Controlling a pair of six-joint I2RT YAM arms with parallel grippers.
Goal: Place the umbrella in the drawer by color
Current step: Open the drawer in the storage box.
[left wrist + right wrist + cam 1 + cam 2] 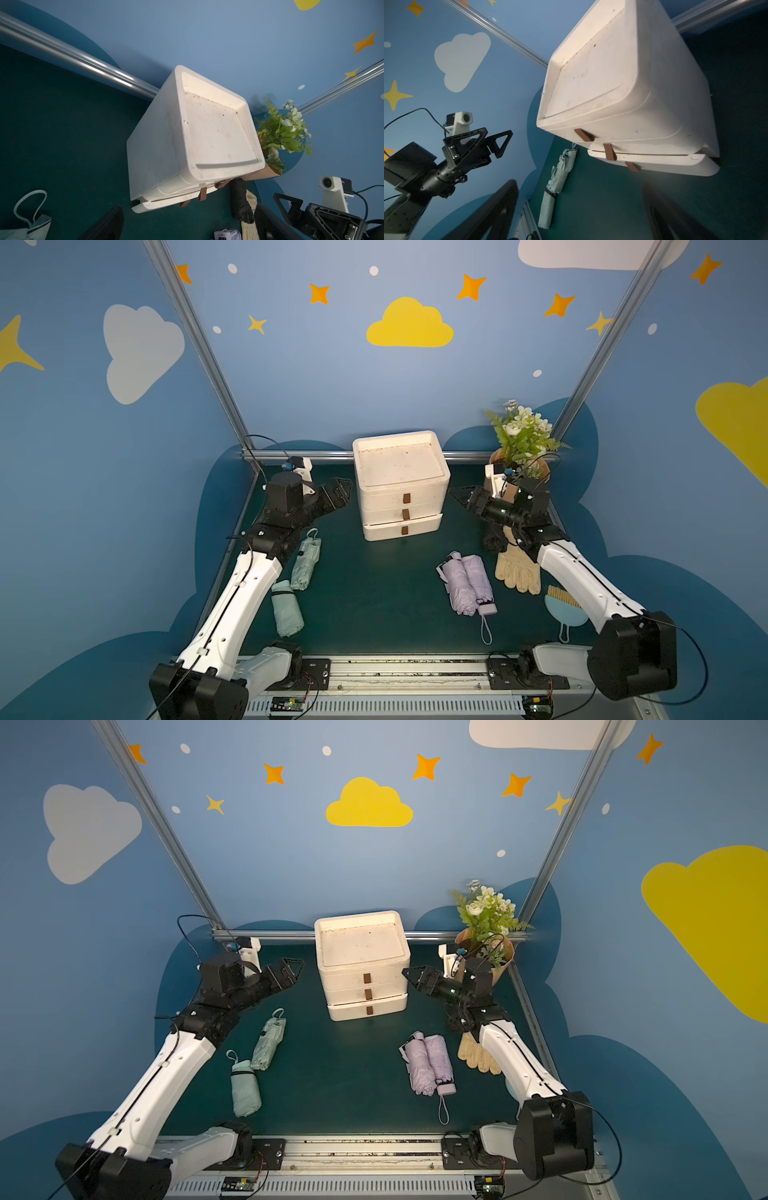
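The white three-drawer cabinet (401,485) stands at the back centre, its bottom drawer (402,530) slightly pulled out. Two mint-green folded umbrellas (306,558) (286,610) lie on the left of the mat. Two lilac umbrellas (467,583) lie side by side on the right. A black umbrella (241,199) lies by the cabinet's right side, under the right arm. My left gripper (347,488) hovers open and empty left of the cabinet. My right gripper (455,494) hovers open and empty on the cabinet's right. Both point at the cabinet.
A potted plant (521,439) stands at the back right corner. Cream gloves (517,570) and a blue brush (565,605) lie under the right arm. Aluminium rails (299,455) border the green mat (374,593).
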